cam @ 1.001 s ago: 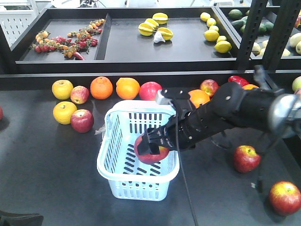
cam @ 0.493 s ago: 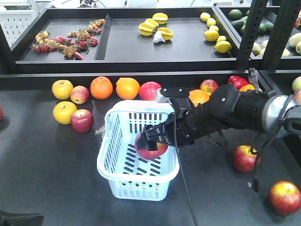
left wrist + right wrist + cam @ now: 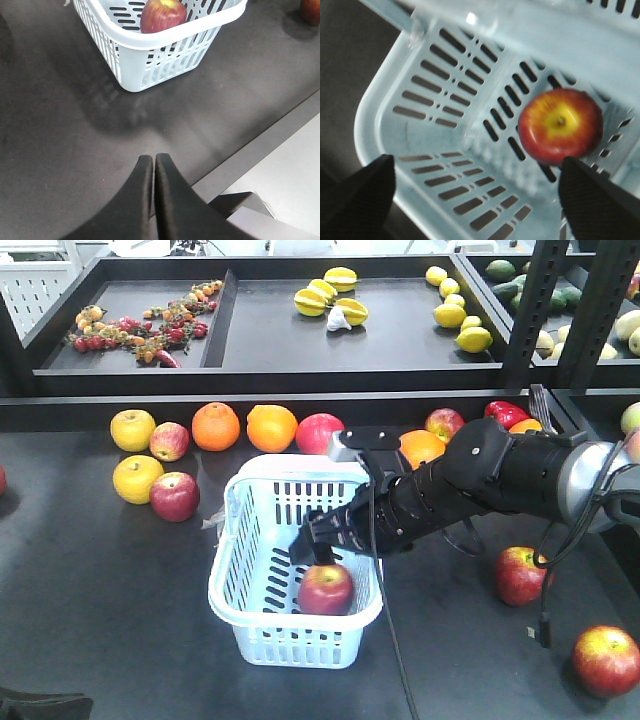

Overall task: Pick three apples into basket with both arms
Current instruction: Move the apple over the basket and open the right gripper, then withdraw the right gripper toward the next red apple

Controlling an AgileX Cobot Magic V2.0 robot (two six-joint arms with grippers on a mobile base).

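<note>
The pale blue basket (image 3: 232, 540) stands mid-table. One red apple (image 3: 326, 588) lies on its slotted floor at the near right corner, stem up. My right gripper (image 3: 312, 545) hovers just above it, inside the basket. In the right wrist view the gripper (image 3: 476, 162) is open and holds nothing, with the apple (image 3: 560, 125) lying free close to the right fingertip (image 3: 580, 180). More red apples rest at the right (image 3: 524, 576), near the right front (image 3: 606, 660) and left of the basket (image 3: 175, 496). My left gripper (image 3: 152, 158) is shut and empty, low over the table in front of the basket (image 3: 165, 40).
Yellow apples (image 3: 133, 429), oranges (image 3: 216, 426) and more red fruit line the back edge of the table. A raised shelf with trays (image 3: 300, 330) and black upright posts (image 3: 540, 310) stand behind. The table's front edge (image 3: 260, 145) runs close to my left gripper.
My right gripper held the apple above the basket floor; its jaws have opened and the apple now lies on the basket bottom. The basket shifted slightly.
</note>
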